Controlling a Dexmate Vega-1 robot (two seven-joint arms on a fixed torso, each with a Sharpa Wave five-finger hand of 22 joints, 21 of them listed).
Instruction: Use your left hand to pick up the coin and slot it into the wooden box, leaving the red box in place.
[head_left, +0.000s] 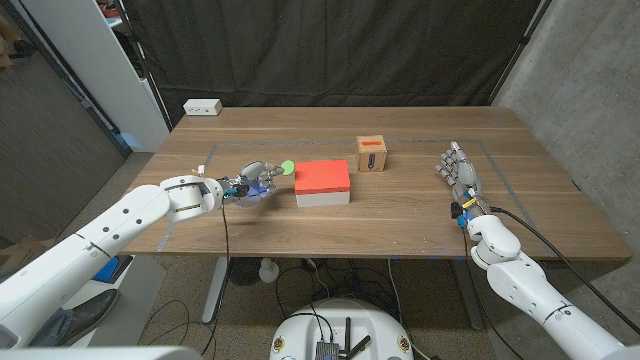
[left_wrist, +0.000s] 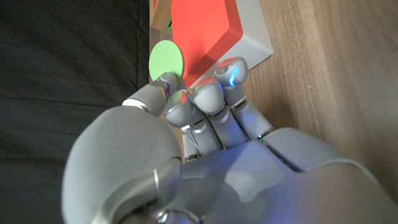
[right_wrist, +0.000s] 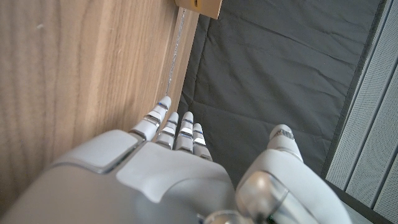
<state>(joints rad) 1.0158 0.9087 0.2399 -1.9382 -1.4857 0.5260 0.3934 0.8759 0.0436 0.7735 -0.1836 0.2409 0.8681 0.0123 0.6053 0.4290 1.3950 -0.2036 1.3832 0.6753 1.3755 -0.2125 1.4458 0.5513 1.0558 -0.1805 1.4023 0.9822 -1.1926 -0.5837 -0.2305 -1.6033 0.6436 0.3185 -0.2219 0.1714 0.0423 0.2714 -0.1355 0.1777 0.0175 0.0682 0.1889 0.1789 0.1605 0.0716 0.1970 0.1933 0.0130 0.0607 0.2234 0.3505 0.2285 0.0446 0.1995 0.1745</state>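
From the head cam the green coin (head_left: 287, 167) is just a tiny speck at the tips of the left hand (head_left: 252, 183), too small to make out how the fingers actually have it, and the slot on the wooden box (head_left: 372, 154) is only a red-orange stripe on its top face. In the left wrist view the red box (left_wrist: 208, 38) runs off the frame edge and that hand's fingers (left_wrist: 200, 99) hide its near corner. The right wrist cam only catches a clipped corner of the wooden box at the frame edge.
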